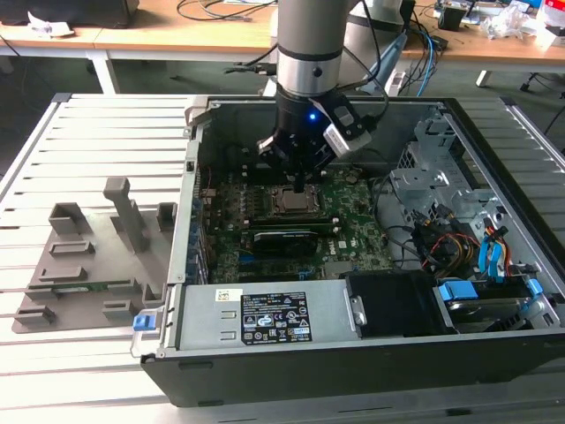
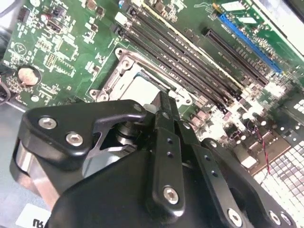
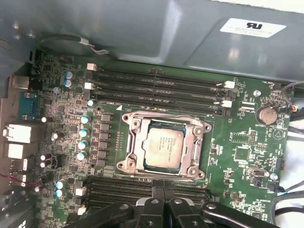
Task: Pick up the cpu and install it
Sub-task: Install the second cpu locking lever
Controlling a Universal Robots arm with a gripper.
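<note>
Chip (image 3: 164,146), flat silver square, seated in metal-framed socket (image 3: 133,147).

The hand (image 1: 303,181) hung just above the cpu (image 1: 292,201), which lay in the metal frame of the socket (image 3: 134,151). The room directly over the socket was taken up by the hand. Rows of memory slots (image 3: 156,85) ran close along two sides of it. In the exterior view, the case wall (image 1: 189,212) stood at the left and the drive cage (image 1: 422,172) with cables (image 1: 459,247) at the right.
</note>
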